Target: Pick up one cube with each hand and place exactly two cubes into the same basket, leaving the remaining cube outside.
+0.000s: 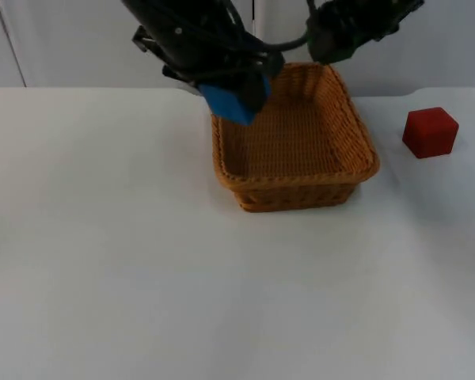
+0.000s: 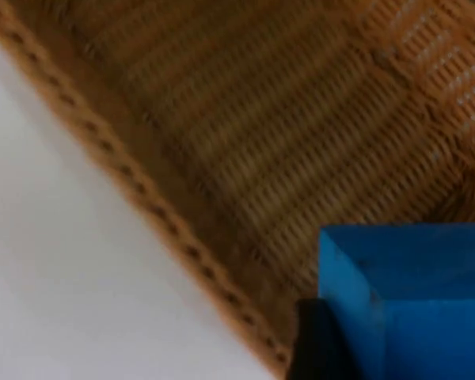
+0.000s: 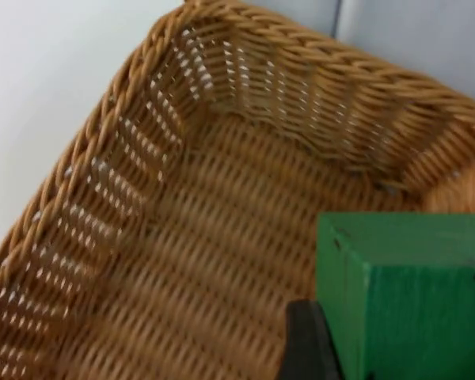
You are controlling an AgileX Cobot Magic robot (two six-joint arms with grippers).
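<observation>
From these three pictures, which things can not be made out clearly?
- Left gripper, top view: its arm covers it above the blue cube.
- Right gripper, top view: dark, fingers not distinguishable; green cube hidden there by the arm.
- Both cubes, wrist views: cut off by the picture edge.
- Basket far rim, top view: covered by the arms.

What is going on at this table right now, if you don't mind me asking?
The robot is putting two cubes into the wicker basket. The left gripper holds a blue cube above the basket's left rim, and the right gripper holds a green cube over the basket's far end. Neither cube has been released yet, and what shows of the basket's floor is bare. A red cube sits on the white table, to the right of the basket.
</observation>
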